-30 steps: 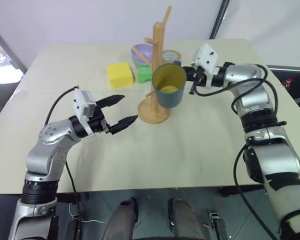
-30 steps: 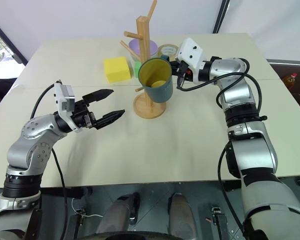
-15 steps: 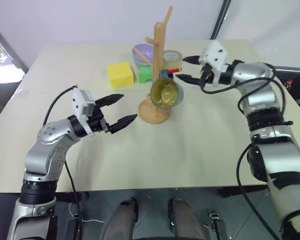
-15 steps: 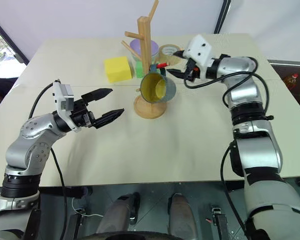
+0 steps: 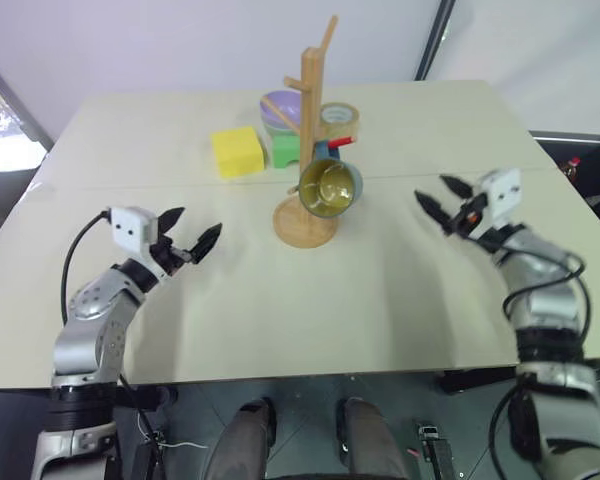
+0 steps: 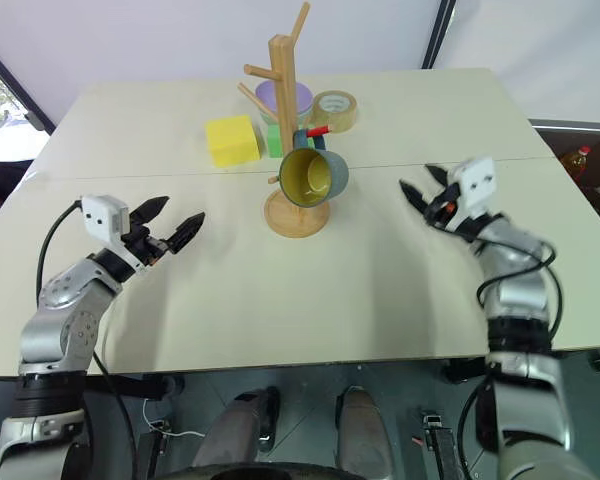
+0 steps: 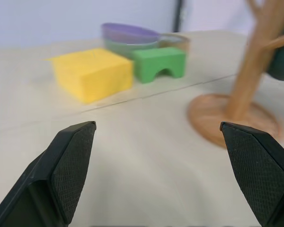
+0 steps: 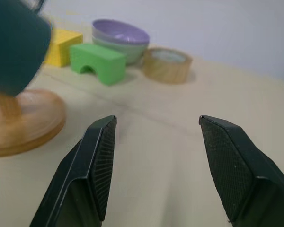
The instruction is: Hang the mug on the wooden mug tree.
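Note:
The teal mug [image 5: 330, 187] with its yellow inside hangs by its handle from a low peg of the wooden mug tree [image 5: 310, 100], mouth tilted toward me. The tree's round base [image 5: 305, 227] stands mid-table. My right gripper [image 5: 435, 192] is open and empty, well to the right of the mug and apart from it. In the right wrist view the mug [image 8: 16, 47] shows beside the base [image 8: 23, 120], beyond the gripper's fingers [image 8: 97, 161]. My left gripper [image 5: 192, 225] is open and empty, low over the table left of the tree. The left wrist view looks past its fingers [image 7: 71, 165] to the base [image 7: 232, 118].
Behind the tree lie a yellow block [image 5: 238, 151], a green arch block [image 5: 287, 150], a purple bowl [image 5: 280, 108] and a tape roll [image 5: 340, 115]. Bare tabletop [image 5: 380, 290] stretches between the grippers and the near edge.
The right gripper opened and let go of the mug, which now hangs on the peg. Both arms drew back and down, the right to the right, the left to the left.

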Available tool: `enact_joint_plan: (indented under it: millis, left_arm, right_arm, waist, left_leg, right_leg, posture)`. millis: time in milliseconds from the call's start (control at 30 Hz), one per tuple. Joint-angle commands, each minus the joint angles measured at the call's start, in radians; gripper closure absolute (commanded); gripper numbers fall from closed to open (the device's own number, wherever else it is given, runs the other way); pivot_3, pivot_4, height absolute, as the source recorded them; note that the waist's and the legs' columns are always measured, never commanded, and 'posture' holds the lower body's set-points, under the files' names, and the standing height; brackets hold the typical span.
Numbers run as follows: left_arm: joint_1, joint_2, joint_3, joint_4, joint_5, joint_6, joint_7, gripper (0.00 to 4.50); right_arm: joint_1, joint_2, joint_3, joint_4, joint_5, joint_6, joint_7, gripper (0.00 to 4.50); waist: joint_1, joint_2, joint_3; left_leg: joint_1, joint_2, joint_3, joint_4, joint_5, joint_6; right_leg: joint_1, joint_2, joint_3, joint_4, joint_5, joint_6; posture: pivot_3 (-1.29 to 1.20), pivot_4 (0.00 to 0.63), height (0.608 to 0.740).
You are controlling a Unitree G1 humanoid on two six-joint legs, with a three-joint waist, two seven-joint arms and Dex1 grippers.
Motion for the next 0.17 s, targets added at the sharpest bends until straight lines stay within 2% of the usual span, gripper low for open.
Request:
enact_joint_plan:
  millis: [33,167]
  left_arm:
    - [0.034,-0.01,0.037,0.029,0.028,-0.055,0.035,0.0]
    - [0.057,-0.007,0.04,0.053,0.043,-0.076,0.05,0.0]
  right_arm:
    - [0.046,0.045,-0.003,-0.088,0.019,0.006,-0.063,1.63]
    - [0.068,0.071,0.011,-0.065,0.008,-0.011,-0.077,1.63]
  waist:
    - [0.001,0.0,0.0]
    - [0.004,0.0,0.0]
  left_leg:
    - [0.0,0.0,0.0,0.0,0.0,0.0]
    - [0.0,0.0,0.0,0.001,0.0,-0.001]
  right_leg:
    - [0.0,0.0,0.0,0.0,0.0,0.0]
    - [0.001,0.0,0.0,0.0,0.001,-0.001]
  posture:
    - [0.0,0.15,0.74]
    - [0.0,0.15,0.74]
